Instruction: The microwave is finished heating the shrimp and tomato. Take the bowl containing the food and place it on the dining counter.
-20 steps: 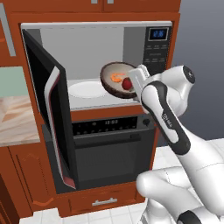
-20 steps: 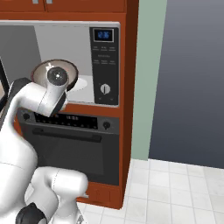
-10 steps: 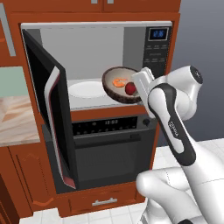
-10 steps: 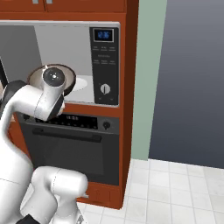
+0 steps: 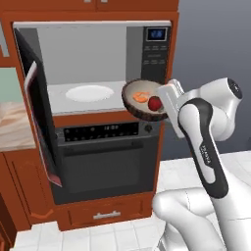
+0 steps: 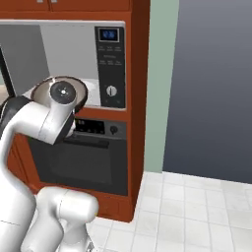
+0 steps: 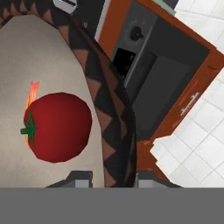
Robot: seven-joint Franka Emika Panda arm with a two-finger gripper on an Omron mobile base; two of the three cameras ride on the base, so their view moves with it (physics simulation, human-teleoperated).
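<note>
Right, status as I read it from the base cameras and the hand camera:

Arm: I see it rising from the lower right of the left base view, forearm angled up and left, elbow bent back to the right, wrist turned toward the cabinet front; in the right base view the forearm crosses in front of the oven.
Gripper [image 5: 165, 100]: clamped on the right-hand rim of the bowl [image 5: 142, 99]; in the hand view the two finger tips sit either side of the bowl wall, one inside, one outside.
Bowl: held in the air, tilted so its beige inside faces the left base camera; it hangs just outside the microwave [image 5: 98, 63] opening, in front of the button panel's lower edge and above the oven [image 5: 105, 157].
Tomato [image 5: 155, 103]: inside the bowl, low and toward the gripper side; green stem visible in the hand view.
Shrimp [image 5: 140, 97]: inside the bowl, touching or just beside the tomato, on the side away from the gripper.
Microwave: door [image 5: 41, 112] swung wide open to the left; white plate [image 5: 89, 92] lies on the pale floor inside.
</note>
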